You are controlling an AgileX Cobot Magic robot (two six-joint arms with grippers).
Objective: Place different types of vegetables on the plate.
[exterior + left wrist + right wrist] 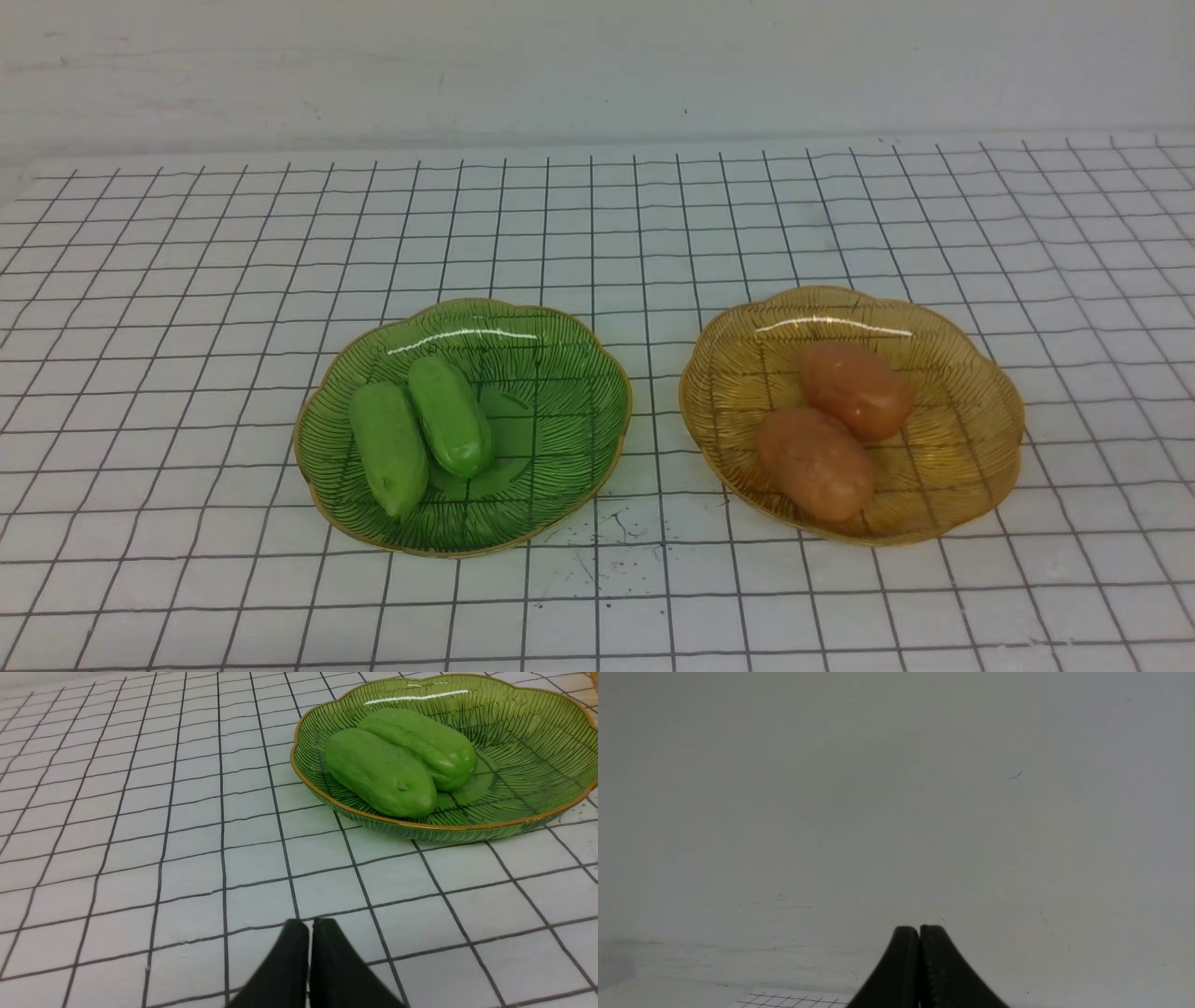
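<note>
Green glass and amber glass are showing in the front view: a green plate [560,467] is carrying two cucumbers [388,448] [451,416], side by side and touching, and an amber plate [971,457] is carrying two potatoes [815,463] [856,389], also touching. Each kind is lying apart on its own plate, so I judge the sorting is done; no piece needs to go across to the other plate. No arm is showing here.

In the left wrist view, the left end effector [310,926] is hanging over the bench [140,858], pressed together and empty, near the green plate.

In the right wrist view, the right end effector [919,933] is also pressed together, holding nothing, facing a blank wall [896,788].
</note>
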